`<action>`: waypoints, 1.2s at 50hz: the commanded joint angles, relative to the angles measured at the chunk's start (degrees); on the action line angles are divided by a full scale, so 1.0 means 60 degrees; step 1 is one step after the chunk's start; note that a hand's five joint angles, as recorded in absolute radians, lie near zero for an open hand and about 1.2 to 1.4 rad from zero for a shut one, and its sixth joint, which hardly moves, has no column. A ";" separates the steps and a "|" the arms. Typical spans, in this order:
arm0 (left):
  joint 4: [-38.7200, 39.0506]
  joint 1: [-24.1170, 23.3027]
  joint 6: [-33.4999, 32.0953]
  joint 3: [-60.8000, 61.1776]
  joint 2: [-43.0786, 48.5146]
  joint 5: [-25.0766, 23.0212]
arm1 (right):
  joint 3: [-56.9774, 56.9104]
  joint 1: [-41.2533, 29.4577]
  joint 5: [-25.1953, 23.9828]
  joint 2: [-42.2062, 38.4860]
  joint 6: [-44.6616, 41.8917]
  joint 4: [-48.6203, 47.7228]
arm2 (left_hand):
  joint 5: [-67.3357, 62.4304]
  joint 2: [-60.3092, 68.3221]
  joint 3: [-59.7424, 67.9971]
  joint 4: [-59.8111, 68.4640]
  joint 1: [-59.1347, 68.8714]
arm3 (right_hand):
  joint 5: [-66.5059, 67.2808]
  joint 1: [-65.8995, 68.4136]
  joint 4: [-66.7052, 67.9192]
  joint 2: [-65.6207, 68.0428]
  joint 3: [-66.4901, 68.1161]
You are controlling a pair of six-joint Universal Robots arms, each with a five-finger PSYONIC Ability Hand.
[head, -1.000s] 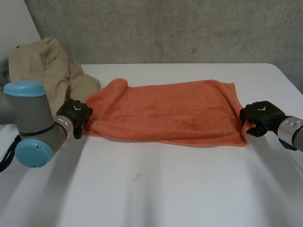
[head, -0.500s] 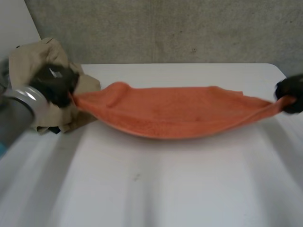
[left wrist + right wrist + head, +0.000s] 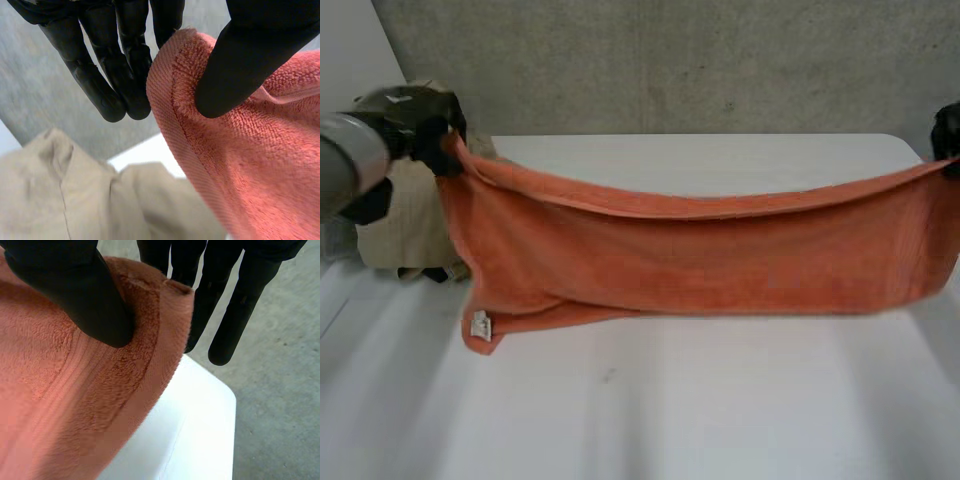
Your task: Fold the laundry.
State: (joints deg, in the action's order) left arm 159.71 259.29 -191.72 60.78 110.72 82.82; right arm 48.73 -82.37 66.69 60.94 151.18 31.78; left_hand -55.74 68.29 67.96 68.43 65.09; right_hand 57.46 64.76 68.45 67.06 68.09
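Left hand [image 3: 250, 45], right hand [image 3: 65, 285] pinch orange terry towel's [image 3: 700, 260] 2 corners above white table [image 3: 720, 420]; no fold yet, crumpled beige garment [image 3: 400, 220] waiting.

— What is seen behind the worktop [image 3: 720, 420]?
— A grey concrete wall [image 3: 700, 60], mottled and unpainted, is seen along its whole far edge. A plain pale panel [image 3: 348, 55] is set beside the wall at the left of the head view.
— And the worktop itself?
— It is white and smooth, and it is lit softly but unevenly.
— What is shown beyond it?
— A grey concrete wall [image 3: 280, 405] is seen past the worktop's rounded corner in the right wrist view.
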 commanded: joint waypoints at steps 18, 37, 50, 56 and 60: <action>0.3719 -0.0559 0.0504 -0.3804 0.0927 0.1358 | -0.1750 -0.0583 0.1688 -0.0649 0.3323 -0.6967 | -0.2377 0.1952 0.2006 0.1929 0.2485 | 0.2091 0.2540 0.1925 0.2156 0.1986; 0.3866 -0.0427 0.0504 0.2378 0.1367 0.0596 | 0.1970 0.0369 -0.1124 -0.1221 0.1305 -0.3394 | -0.2377 0.1952 0.2006 0.1929 0.2485 | 0.2091 0.2540 0.1925 0.2156 0.1986; 0.0704 -0.0120 -0.1575 0.5367 -0.0595 -0.0150 | 0.2734 0.2170 -0.0803 -0.0899 -0.5857 0.3020 | -0.2377 0.1952 0.2006 0.1929 0.2485 | 0.2091 0.2540 0.1925 0.2156 0.1986; -0.0602 -0.0090 -0.2557 0.5457 -0.1094 -0.0487 | 0.2411 0.2187 -0.0685 -0.1103 -0.6508 0.3685 | -0.2377 0.1952 0.2006 0.1929 0.2485 | 0.2091 0.2540 0.1925 0.2156 0.1986; -0.0105 -0.0295 -0.2398 0.4740 -0.0700 -0.0459 | 0.2294 0.1835 -0.0934 -0.1338 -0.5380 0.2485 | -0.2377 0.1952 0.2006 0.1929 0.2485 | 0.2091 0.2540 0.1925 0.2156 0.1986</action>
State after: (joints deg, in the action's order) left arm 157.79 258.71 -205.88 93.74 104.65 80.26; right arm 63.80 -68.84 62.58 54.70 111.26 54.55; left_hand -55.74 68.40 68.07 68.63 65.09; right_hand 57.85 64.71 68.46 67.06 68.09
